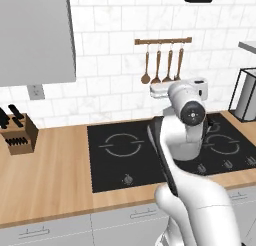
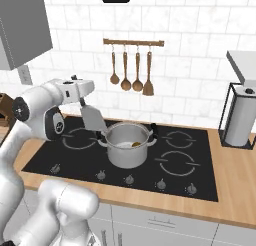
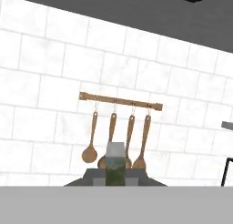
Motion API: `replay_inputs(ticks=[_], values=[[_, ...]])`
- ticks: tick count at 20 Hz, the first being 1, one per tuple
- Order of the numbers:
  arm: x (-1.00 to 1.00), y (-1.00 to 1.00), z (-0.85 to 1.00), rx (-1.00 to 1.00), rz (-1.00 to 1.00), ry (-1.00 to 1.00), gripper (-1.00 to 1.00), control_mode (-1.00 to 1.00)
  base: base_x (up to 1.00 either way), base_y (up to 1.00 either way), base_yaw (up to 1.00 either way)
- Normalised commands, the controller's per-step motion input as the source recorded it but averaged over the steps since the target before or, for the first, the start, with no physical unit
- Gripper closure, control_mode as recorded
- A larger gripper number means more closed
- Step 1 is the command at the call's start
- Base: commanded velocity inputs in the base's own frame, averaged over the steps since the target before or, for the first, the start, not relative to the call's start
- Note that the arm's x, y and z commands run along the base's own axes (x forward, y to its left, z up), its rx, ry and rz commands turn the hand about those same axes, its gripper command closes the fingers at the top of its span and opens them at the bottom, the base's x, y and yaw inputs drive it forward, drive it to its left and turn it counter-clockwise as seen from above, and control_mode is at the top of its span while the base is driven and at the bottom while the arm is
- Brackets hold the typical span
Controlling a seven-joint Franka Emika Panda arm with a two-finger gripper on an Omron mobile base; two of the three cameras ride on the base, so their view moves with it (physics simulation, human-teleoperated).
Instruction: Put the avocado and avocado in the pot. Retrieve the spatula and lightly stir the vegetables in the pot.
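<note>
The steel pot (image 2: 127, 151) stands in the middle of the black hob (image 2: 60, 160), between the burners. Inside it, near the right wall, lies a small dark olive-brown vegetable (image 2: 135, 144). My gripper (image 2: 84, 104) is shut on the handle of the grey metal spatula (image 2: 93, 118). The flat blade hangs down and to the right, just left of the pot's rim and above the hob. In the hand view the spatula (image 3: 115, 164) rises from the bottom centre, in front of the tiled wall. In the left base view my arm covers most of the pot.
Wooden spoons and a wooden spatula (image 2: 132, 72) hang from a rail on the wall behind the hob. A paper-towel holder (image 2: 239, 121) stands on the counter at the right. A knife block (image 1: 18, 134) sits at the far left, under a grey wall cabinet (image 1: 35, 37).
</note>
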Motion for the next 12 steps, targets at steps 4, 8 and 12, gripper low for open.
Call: replay_inputs(ticks=[4, 8, 12], values=[[0.47, -0.74, 0.02, 0.11, -0.36, -0.01, 1.0, -1.0, 0.0, 0.0, 0.0], [0.47, -0.68, -0.02, 0.13, -0.17, -0.01, 1.0, -1.0, 0.0, 0.0, 0.0], [0.5, -0.63, -0.15, 0.04, -0.15, 0.0, 1.0, -1.0, 0.0, 0.0, 0.0]])
